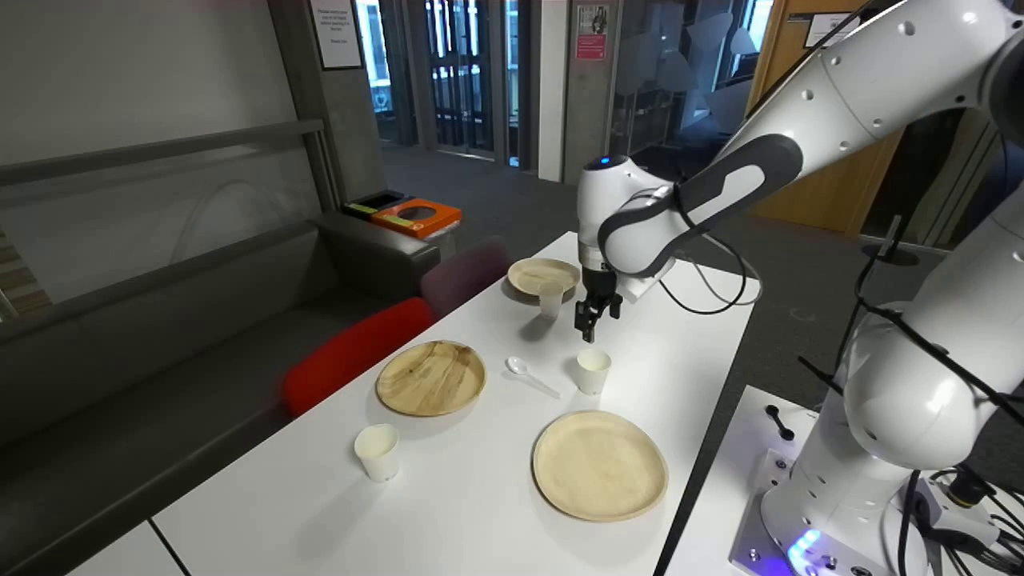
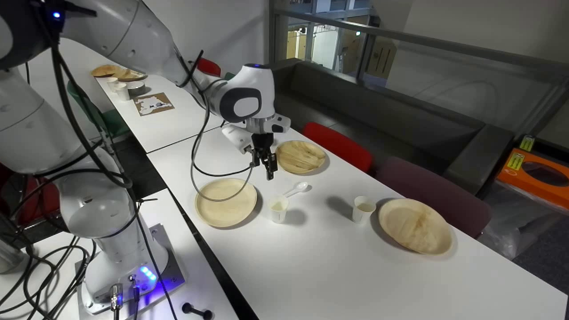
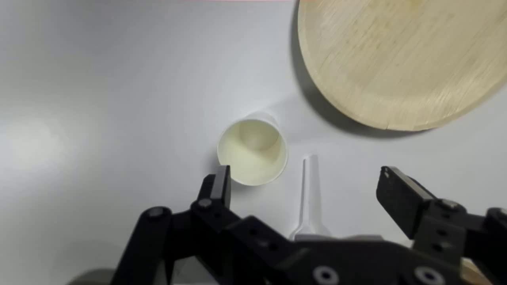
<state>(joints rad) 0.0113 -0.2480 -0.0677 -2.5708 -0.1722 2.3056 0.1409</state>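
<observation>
My gripper [image 3: 305, 174] is open and empty above the white table, and it also shows in both exterior views [image 1: 598, 320] [image 2: 264, 170]. A white paper cup [image 3: 253, 154] stands upright below the left finger in the wrist view, apart from it; both exterior views show it [image 1: 593, 374] [image 2: 278, 211]. A white plastic spoon [image 3: 311, 194] lies on the table between the fingers as seen from above; its bowl is hidden by the gripper there but visible in both exterior views [image 1: 518, 366] [image 2: 302, 186]. A pale round plate [image 3: 396, 59] lies near the cup [image 1: 600, 466] [image 2: 224, 202].
A streaked wooden plate [image 1: 432, 378] and a white cup [image 1: 377, 452] are on the table. Another cup [image 2: 363, 208] stands beside another plate [image 2: 415, 226]. Red [image 1: 356, 356] and purple [image 2: 433, 193] chairs and a grey sofa line the table. A loose cable [image 1: 704, 312] hangs from the arm.
</observation>
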